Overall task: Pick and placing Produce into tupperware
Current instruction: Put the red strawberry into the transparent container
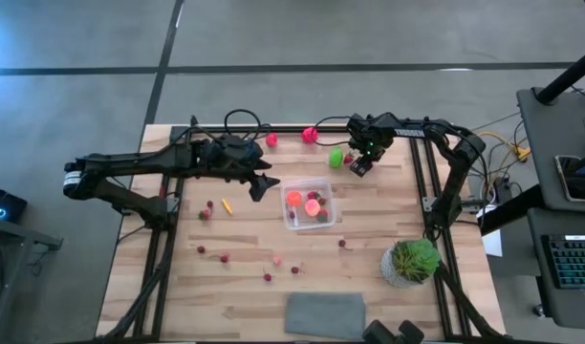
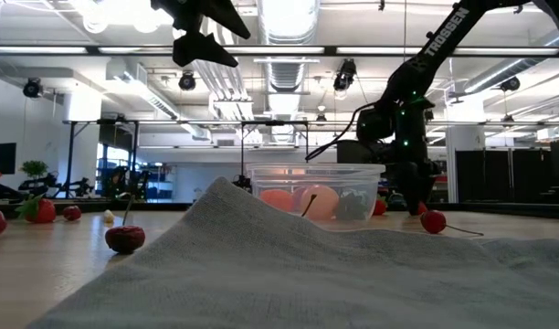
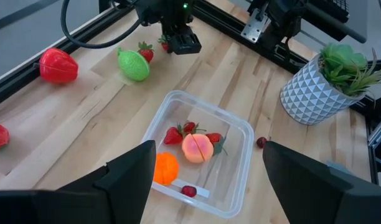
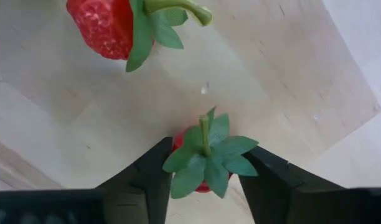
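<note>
While the left gripper point(image 1: 264, 184) hung above the table just beside the tub point(image 1: 310, 204), its fingers point(image 3: 128, 177) stood wide apart with nothing between them. The left wrist view looked down past those fingers into the tub point(image 3: 240, 134), which held an orange piece point(image 3: 165, 168), a peach point(image 3: 197, 147), some strawberries point(image 3: 174, 135) and a small dark berry point(image 3: 188, 191).

The right gripper point(image 1: 358, 164) was low over the wood beyond the tub, near the green fruit point(image 1: 336, 157). In the right wrist view, its fingers point(image 4: 147, 171) sat on either side of a small strawberry point(image 4: 206, 163) (leafy cap facing the camera), closed against it. A second, larger strawberry point(image 4: 109, 25) lay just ahead of the jaws, apart from the gripped one.

Other produce lay loose on the table point(image 1: 178, 287): a red piece point(image 1: 312, 135) and a pink-red piece point(image 1: 271, 140) by the far edge, a thin orange piece point(image 1: 227, 205) on the left gripper's side, and several dark berries point(image 1: 224, 257) scattered well clear of both jaws. A potted plant point(image 1: 411, 263) stood near the right arm's base, and a grey cloth point(image 1: 325, 314) lay at the near edge.
</note>
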